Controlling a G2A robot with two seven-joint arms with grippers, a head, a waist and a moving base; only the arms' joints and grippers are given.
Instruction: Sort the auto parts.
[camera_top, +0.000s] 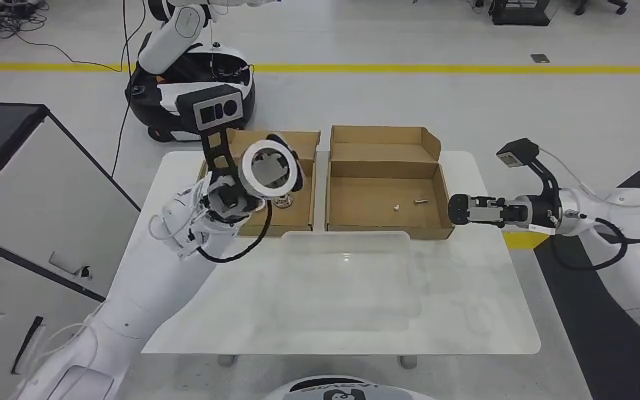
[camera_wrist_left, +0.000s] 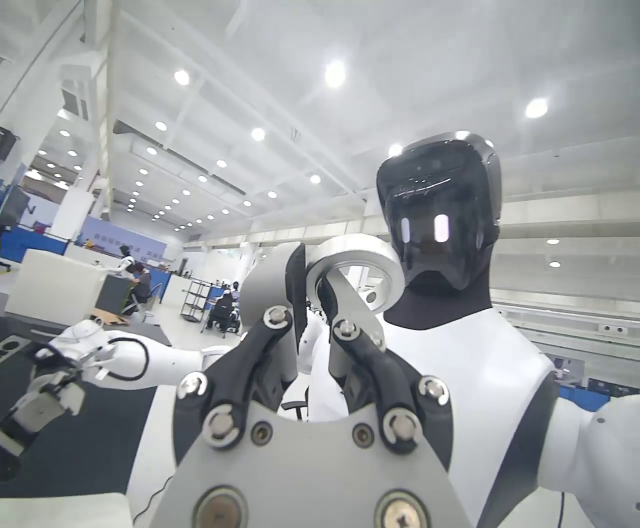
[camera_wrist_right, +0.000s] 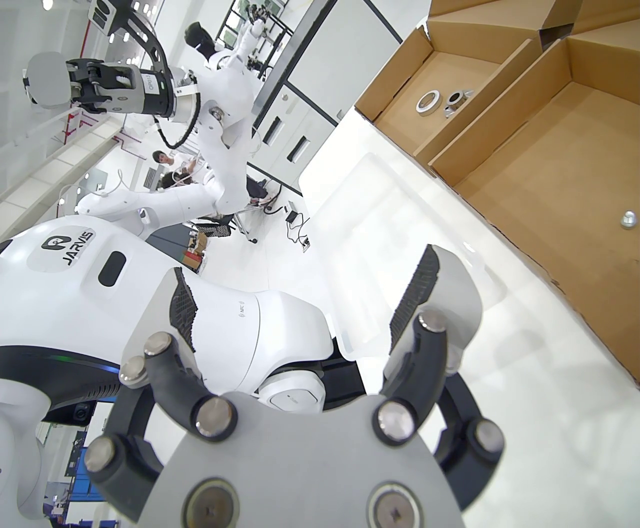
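Two pincers, one loaded. Clock directions are read on the top view, with twelve at the counter's (camera_top: 480, 310) far edge.

Nearest me, toward six, is a see-through tray (camera_top: 345, 238).

Next out, at about eleven, the left pincer (camera_top: 248, 188) is clamped on the large metal ring (camera_top: 272, 167). One of its fingers (camera_wrist_left: 352, 302) goes through the bore and the other sits outside the rim. I read that as a rim grip, chosen because the ring looks too wide to span. The forearm comes up from eight and the wrist is rolled back, so the pincer points up at the head. The ring is well off the counter, its open face to the top camera.

At three, the right pincer (camera_top: 462, 209) is spread wide with nothing in it. That arm lies stretched out and roughly level, aimed toward nine. It is just beside the right box's (camera_top: 385, 190) side wall. My guess is that it is parked clear of the left arm's work.

Farthest out are the two boxes. The left box (camera_top: 305, 210), at eleven, sits under the raised ring. It holds a small ring (camera_wrist_right: 428, 102) and a flanged piece (camera_wrist_right: 457, 99) close together. So I judge that round parts go there and the big ring is bound for it. The right box, at one, has a small bolt (camera_wrist_right: 627, 218) on its floor, likely the fastener bin.
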